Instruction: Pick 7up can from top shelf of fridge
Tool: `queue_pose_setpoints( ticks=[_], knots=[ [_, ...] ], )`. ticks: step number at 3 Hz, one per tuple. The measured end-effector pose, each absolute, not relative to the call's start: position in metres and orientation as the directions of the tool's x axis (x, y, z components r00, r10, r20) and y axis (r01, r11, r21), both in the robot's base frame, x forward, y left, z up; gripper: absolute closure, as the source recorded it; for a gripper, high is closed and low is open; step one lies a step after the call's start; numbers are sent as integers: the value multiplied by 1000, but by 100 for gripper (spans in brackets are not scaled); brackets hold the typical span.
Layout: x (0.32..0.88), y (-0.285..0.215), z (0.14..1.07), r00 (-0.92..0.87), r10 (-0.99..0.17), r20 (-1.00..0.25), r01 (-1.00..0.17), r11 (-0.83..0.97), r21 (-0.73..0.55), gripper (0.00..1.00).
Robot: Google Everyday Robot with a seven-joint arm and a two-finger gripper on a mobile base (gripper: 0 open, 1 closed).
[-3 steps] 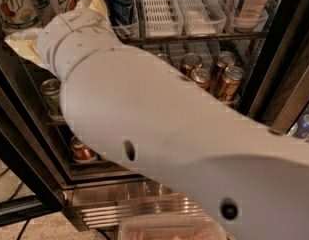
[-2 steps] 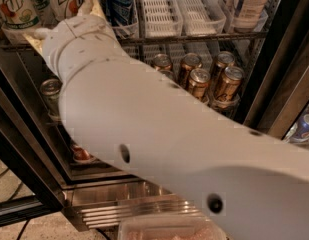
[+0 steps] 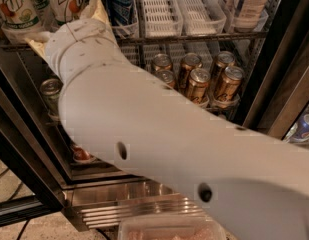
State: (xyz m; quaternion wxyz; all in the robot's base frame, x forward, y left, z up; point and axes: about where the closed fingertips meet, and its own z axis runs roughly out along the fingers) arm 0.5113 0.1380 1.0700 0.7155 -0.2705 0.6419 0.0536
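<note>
Three tall white 7up cans (image 3: 14, 9) stand at the left end of the fridge's top shelf (image 3: 194, 38), a wire rack with a steel front rail and white slotted trays (image 3: 159, 9). A blue Pepsi can (image 3: 119, 4) stands just right of them. My gripper (image 3: 69, 24) is at the shelf's front rail, right below and in front of the 7up cans, mostly hidden behind my white wrist (image 3: 79, 44). My thick white arm (image 3: 184, 149) crosses the view from lower right to upper left.
Bronze cans (image 3: 199, 81) fill the second shelf, with a green can (image 3: 51, 91) at its left. A red can (image 3: 81, 154) is lower down. White bottles (image 3: 249, 4) stand top right. The dark door frame (image 3: 274, 84) runs down the right; the ribbed base grille (image 3: 134, 209) is below.
My arm has shifted only slightly at the top shelf's left end. More of the bronze cans on the second shelf now show.
</note>
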Motion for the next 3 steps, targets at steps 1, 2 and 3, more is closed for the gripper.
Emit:
queue_pose_setpoints(
  ticks=[1,2,3],
  knots=[
    [508,140,1078,185,-261,-947,-409,856,-316,35],
    [508,150,1076,184,-231,-955,-412,864,-289,36],
    [510,156,1072,184,-211,-960,-409,872,-270,36]
  ],
)
